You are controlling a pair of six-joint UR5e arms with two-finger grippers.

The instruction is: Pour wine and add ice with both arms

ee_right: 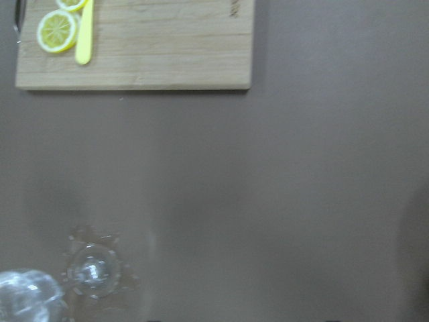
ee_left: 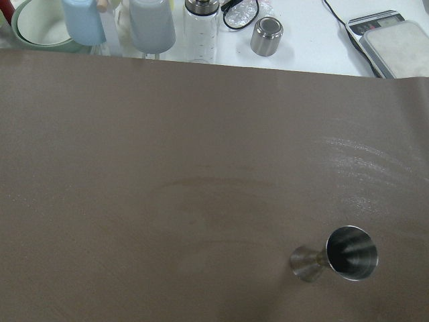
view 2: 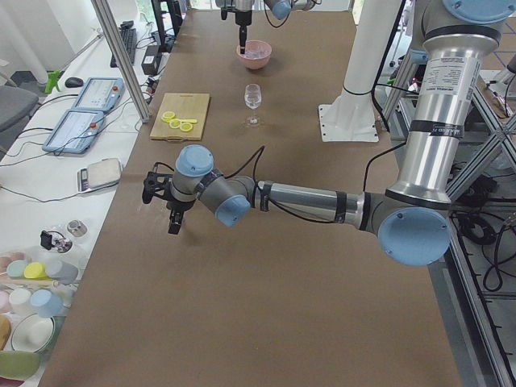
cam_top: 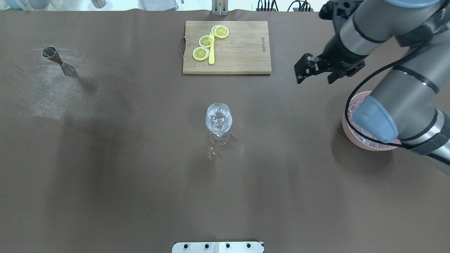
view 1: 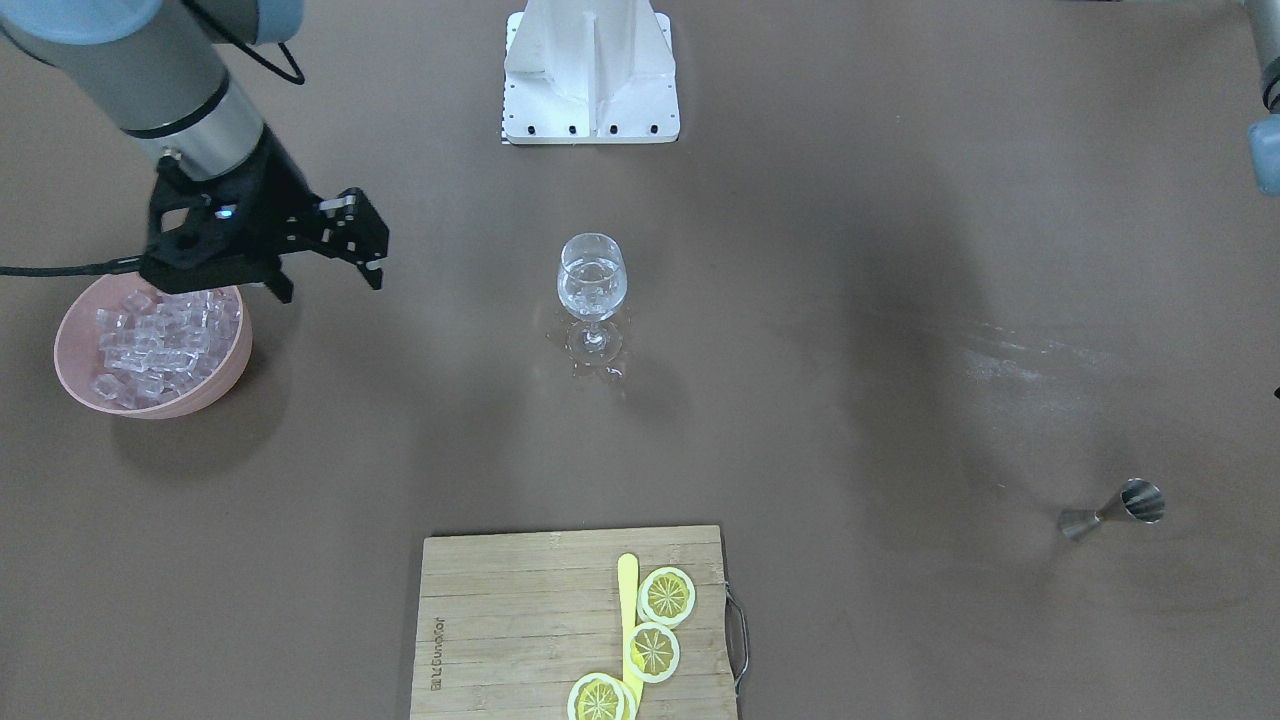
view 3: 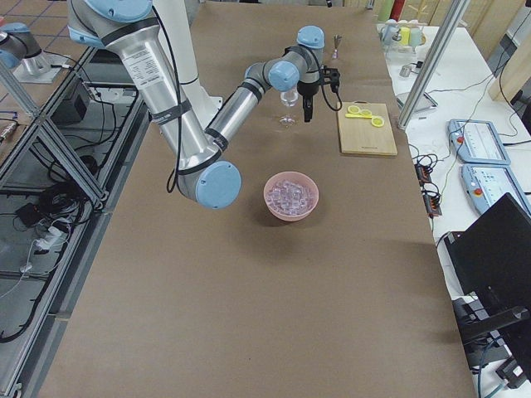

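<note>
The ice (view 1: 155, 335) is a heap of clear cubes in a pink bowl (view 1: 75, 375), also seen in the overhead view (cam_top: 346, 124). A wine glass (view 1: 592, 280) stands mid-table with a few clear cubes in it and a wet patch round its foot (cam_top: 219, 140). My right gripper (view 1: 330, 285) is open and empty, raised beside the bowl on the glass's side (cam_top: 314, 80). My left gripper (view 2: 172, 216) hangs over the table near a steel jigger (ee_left: 335, 255). It is open.
A wooden cutting board (view 1: 500, 620) with lemon slices (view 1: 667, 596) and a yellow knife (view 1: 628, 600) lies on the operators' side. The jigger (view 1: 1115, 510) stands upright. The white base block (view 1: 590, 70) stands behind the glass. Bottles (ee_left: 151, 23) stand past the table's end.
</note>
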